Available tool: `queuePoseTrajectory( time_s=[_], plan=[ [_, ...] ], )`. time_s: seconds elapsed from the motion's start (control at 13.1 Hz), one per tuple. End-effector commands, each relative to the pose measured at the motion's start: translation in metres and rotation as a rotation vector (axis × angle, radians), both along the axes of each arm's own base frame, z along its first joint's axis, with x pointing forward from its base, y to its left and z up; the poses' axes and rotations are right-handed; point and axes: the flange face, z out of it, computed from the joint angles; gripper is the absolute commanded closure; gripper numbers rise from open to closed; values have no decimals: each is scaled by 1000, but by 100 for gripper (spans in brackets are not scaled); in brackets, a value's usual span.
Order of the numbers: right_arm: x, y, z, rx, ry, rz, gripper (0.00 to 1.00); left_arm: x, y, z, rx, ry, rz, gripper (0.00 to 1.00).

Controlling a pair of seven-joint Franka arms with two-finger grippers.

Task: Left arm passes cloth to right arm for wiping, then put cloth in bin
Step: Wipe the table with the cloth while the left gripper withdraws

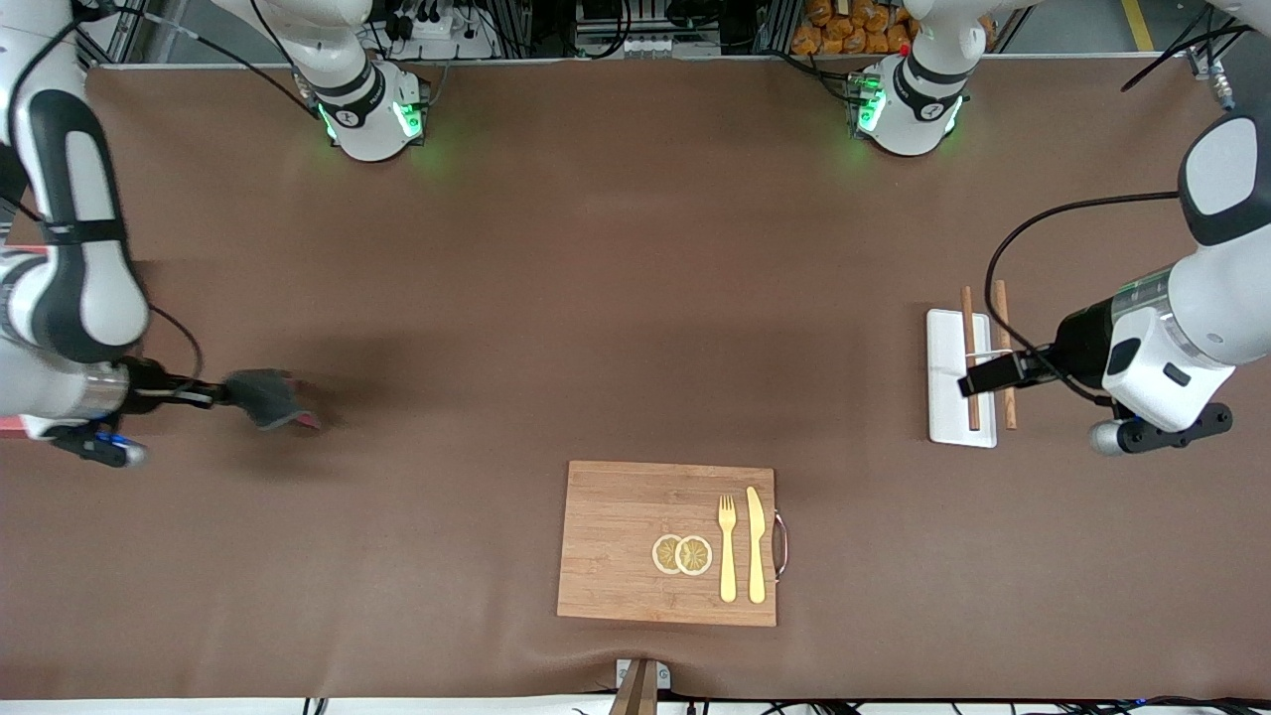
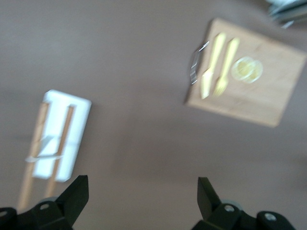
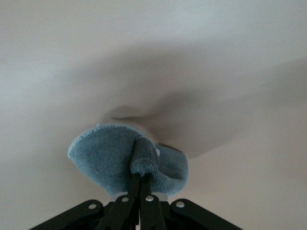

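Observation:
The right gripper [image 1: 224, 393] is shut on the dark grey cloth [image 1: 264, 395], whose pink face shows at its lower edge. It holds the cloth low over the brown table, near the right arm's end. In the right wrist view the closed fingers [image 3: 140, 178] pinch a fold of the cloth [image 3: 100, 153], which hangs over its shadow. The left gripper [image 1: 975, 383] is open and empty over the white chopstick rack [image 1: 948, 343]. Its spread fingertips [image 2: 79, 189] frame bare table. The bin is out of view, apart perhaps from a pink sliver [image 1: 10, 427] under the right arm.
A wooden cutting board [image 1: 616, 546] with a gold fork [image 1: 727, 546], a gold knife [image 1: 757, 544] and two lemon slices [image 1: 682, 554] lies near the front edge. Two wooden chopsticks [image 1: 969, 328] lie on the rack. The rack [image 2: 67, 129] and board [image 2: 254, 96] also show in the left wrist view.

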Motion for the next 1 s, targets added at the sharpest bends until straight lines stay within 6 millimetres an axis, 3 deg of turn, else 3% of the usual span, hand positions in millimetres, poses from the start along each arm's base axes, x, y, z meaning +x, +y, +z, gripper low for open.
queuePoseTrajectory(
  time_s=[0.0,0.15,0.23,0.46,0.54,0.61,0.77,0.92],
  plan=[
    [-5,-57,23,-57,-37,119,100,-36,-12,4,96,49,-98,0],
    [-10,-89,37,-87,-55,176,100,-52,2,12,119,58,-102,0],
    [-12,-93,37,-88,-56,176,100,-62,5,19,133,53,-98,0],
    [-8,-63,21,-70,-28,167,100,-81,11,30,161,69,-99,0],
    [-7,-41,9,-60,-6,160,100,-90,18,34,171,63,-111,0],
    [-4,-16,1,-52,10,127,100,-101,9,37,183,59,-149,0],
    [2,50,-6,-51,42,60,100,-111,14,46,192,43,-172,0],
    [6,127,-15,-17,63,-13,100,-114,33,55,183,23,-206,0]
  ],
)
